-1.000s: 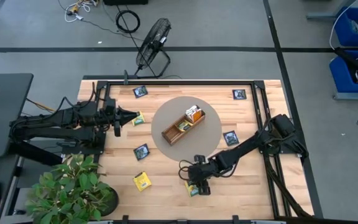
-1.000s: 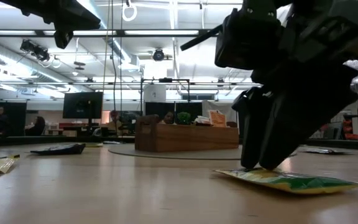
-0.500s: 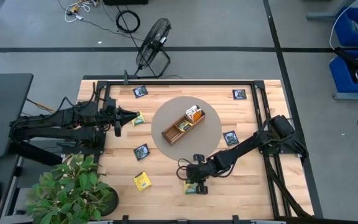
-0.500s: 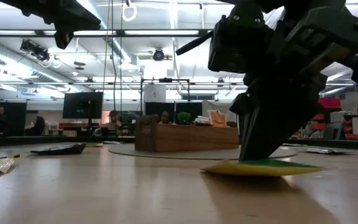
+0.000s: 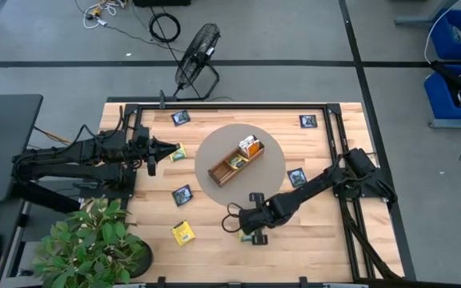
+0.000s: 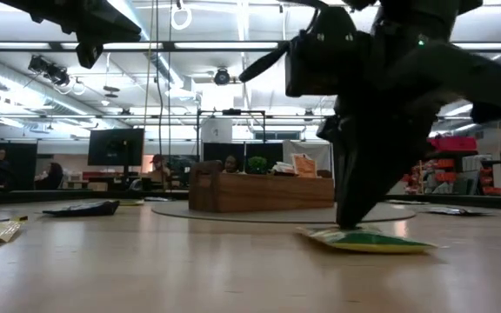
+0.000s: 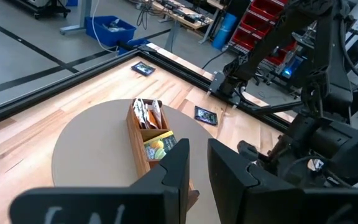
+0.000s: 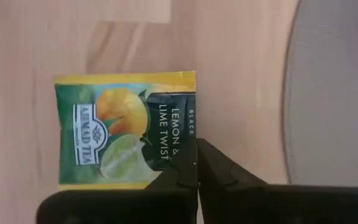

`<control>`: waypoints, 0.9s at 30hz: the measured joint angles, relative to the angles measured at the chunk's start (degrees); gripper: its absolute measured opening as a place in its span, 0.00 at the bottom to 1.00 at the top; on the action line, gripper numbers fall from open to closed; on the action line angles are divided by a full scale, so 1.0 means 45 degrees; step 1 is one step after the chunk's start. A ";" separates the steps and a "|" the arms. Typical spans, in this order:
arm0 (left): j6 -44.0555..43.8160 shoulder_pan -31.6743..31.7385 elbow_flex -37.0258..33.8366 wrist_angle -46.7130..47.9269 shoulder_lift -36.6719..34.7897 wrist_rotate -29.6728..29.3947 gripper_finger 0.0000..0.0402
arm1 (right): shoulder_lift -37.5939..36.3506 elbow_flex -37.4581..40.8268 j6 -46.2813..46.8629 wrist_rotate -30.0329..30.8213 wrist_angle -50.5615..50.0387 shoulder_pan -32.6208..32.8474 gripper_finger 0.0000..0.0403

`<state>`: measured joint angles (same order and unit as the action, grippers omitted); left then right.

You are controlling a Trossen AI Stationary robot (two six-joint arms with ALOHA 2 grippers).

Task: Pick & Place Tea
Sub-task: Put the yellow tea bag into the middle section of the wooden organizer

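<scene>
1. Fingers of the right gripper (image 8: 197, 177) are pressing together on the edge of a yellow-and-green tea packet (image 8: 126, 129); its label reads "Lemon & Lime Twist".
2. That packet (image 6: 365, 240) is lying nearly flat on the wooden table (image 5: 318, 232), near the front edge, just outside the round grey mat (image 5: 272, 178), with the right gripper (image 6: 352, 219) standing down on it.
3. The left gripper (image 5: 169, 147) is hanging over the table's left side, its fingers (image 7: 180, 163) standing a narrow gap apart with nothing between them.
4. The wooden tray (image 5: 235, 160) is sitting on the mat, holding orange-and-white packets (image 7: 146, 113) in one end compartment and a yellow packet (image 7: 158, 146) in the middle one.
5. Other packets are lying scattered: a yellow one (image 5: 182, 233) near the front left, another (image 5: 178, 153) just past the left gripper, and dark ones (image 5: 182, 194) (image 5: 296, 177) (image 5: 180, 118) (image 5: 307, 122) around the mat.
</scene>
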<state>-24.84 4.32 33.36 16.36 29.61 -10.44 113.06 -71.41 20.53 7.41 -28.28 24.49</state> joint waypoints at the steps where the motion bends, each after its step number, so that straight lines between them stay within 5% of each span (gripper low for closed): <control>1: -0.0005 0.0004 0.0000 -0.0004 0.0000 -0.0001 0.15 | 0.0000 -0.0074 -0.0002 0.0009 -0.0040 0.0005 0.00; 15: 0.0141 -0.0001 0.0000 -0.0004 0.0000 0.0000 0.15 | -0.0063 -0.2022 -0.0345 0.1125 -0.1509 0.0029 0.00; 27: 0.0325 0.0004 0.0000 -0.0004 0.0000 0.0000 0.15 | -0.0083 -0.1007 -0.0483 0.0882 -0.1377 -0.0437 0.08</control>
<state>-23.38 4.34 33.36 16.34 29.61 -10.44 112.68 -75.94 18.36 11.38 -34.48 22.52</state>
